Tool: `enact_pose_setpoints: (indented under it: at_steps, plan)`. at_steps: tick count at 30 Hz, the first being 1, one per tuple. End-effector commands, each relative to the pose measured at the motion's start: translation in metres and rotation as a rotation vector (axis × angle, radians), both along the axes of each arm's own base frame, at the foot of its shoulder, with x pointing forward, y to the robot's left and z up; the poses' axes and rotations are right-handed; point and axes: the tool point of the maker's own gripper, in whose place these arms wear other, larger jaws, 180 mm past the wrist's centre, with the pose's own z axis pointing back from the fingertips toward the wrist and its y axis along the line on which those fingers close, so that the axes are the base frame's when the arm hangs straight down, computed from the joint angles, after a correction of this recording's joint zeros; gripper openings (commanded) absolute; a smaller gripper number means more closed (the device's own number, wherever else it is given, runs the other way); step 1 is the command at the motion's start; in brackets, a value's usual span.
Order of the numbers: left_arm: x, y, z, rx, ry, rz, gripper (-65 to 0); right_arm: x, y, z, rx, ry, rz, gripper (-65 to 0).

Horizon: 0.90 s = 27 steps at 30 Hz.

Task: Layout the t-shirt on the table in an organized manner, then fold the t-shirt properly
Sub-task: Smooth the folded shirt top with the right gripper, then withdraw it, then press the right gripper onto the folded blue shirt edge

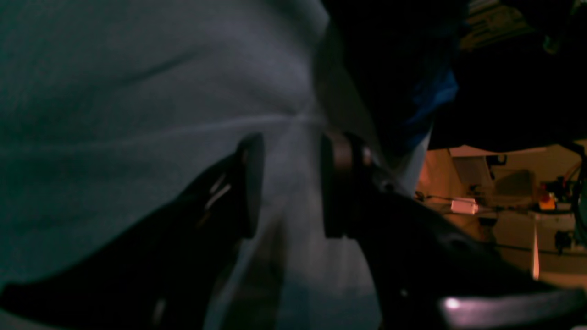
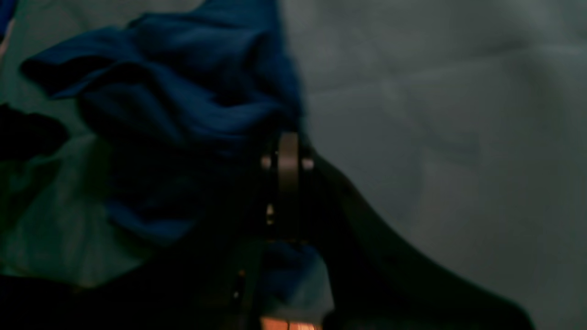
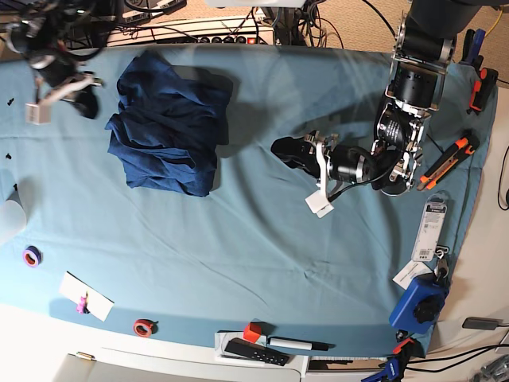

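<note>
- We see one t-shirt (image 3: pixel 169 134), dark navy, lying bunched in a rough heap on the far part of the bench (image 3: pixel 238 263), toward the side where our right arm works. It is neither spread nor folded, so we judge the laying-out step still lies ahead.
- Our right tool (image 3: pixel 60 76) hangs just beside the heap at the bench's far corner. In the right wrist view its jaws stand pressed together on themselves with blue folds behind them. We see no cloth between them, so we call it clenched and empty.
- Our left tool (image 3: pixel 290 150) lies low over bare teal cloth, well apart from the shirt. In the left wrist view a clear gap shows between the two pads (image 1: pixel 250 183); it is released and holds nothing.
- We judge that both arms are off the garment, the left parked and the right moving toward it, so the heap can be read before a corner or hem is picked.
- The count: one shirt, two arms, two tape rolls (image 3: pixel 32 255) near the front edge, one red block (image 3: pixel 252 332), one black remote (image 3: pixel 254 351), one pen (image 3: pixel 298 344).
</note>
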Motion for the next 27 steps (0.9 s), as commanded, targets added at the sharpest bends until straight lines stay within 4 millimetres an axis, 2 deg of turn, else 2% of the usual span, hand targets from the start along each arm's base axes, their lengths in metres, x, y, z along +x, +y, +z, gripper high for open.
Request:
enact_pose_setpoints:
  at_steps: [1,5,9,14,18,21,24,27]
  plan:
    - [0.012,-0.003,0.016,-0.037,-0.044,0.011,-43.1,0.009,0.001,0.013,-0.017,-0.054,0.021,-65.0]
    - [0.012,-0.003,0.016,-0.037,-0.044,0.011,-43.1,0.017,0.022,0.005,-0.010,-0.035,0.093,-65.0]
    - [0.012,-0.003,0.016,-0.037,-0.044,0.011,-43.1,0.024,0.061,-0.004,0.025,-0.004,0.223,-65.0]
    - [0.012,-0.003,0.016,-0.037,-0.044,0.011,-43.1,0.026,0.135,-0.008,0.123,0.002,0.467,-65.0]
    - [0.012,-0.003,0.016,-0.037,-0.044,0.011,-43.1,0.021,0.196,0.007,0.246,-0.064,0.662,-65.0]
    - [0.012,-0.003,0.016,-0.037,-0.044,0.011,-43.1,0.014,0.229,0.027,0.378,-0.126,0.755,-65.0]
    - [0.012,-0.003,0.016,-0.037,-0.044,0.011,-43.1,0.010,0.245,0.046,0.483,-0.184,0.799,-65.0]
    - [0.012,-0.003,0.016,-0.037,-0.044,0.011,-43.1,0.013,0.244,0.054,0.505,-0.214,0.797,-65.0]
